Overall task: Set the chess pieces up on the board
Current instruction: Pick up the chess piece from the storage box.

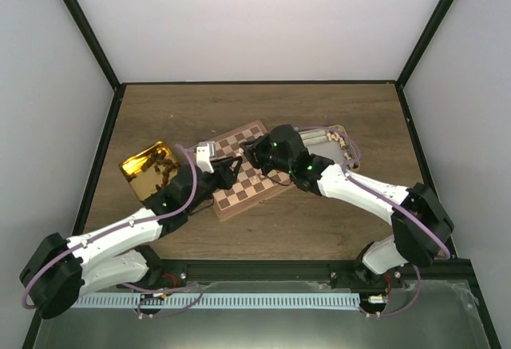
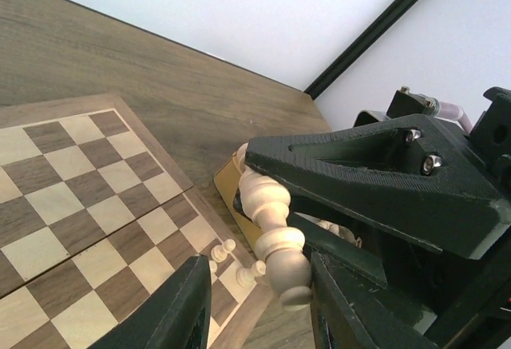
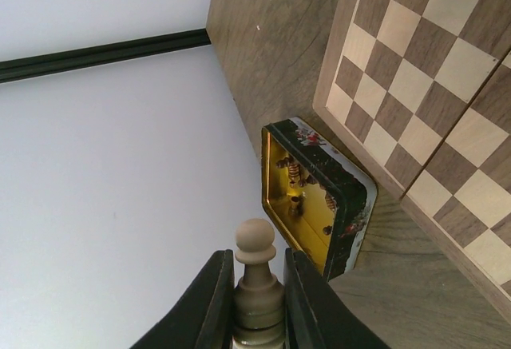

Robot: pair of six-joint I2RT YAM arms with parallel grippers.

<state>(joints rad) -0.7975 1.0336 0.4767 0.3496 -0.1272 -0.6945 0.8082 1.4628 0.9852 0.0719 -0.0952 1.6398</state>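
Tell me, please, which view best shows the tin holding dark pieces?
Right wrist: the tin lies open beside the board, gold inside and dark pieces plain. The top view shows it small, partly behind the left arm; the left wrist view misses it.

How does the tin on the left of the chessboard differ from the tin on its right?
The left tin holds dark brown chess pieces; the right tin holds pale ones. The left tin lies mostly in view by the chessboard's left corner; the right tin is partly hidden under the right arm. Both are open rectangular tins resting on the table beside the board.
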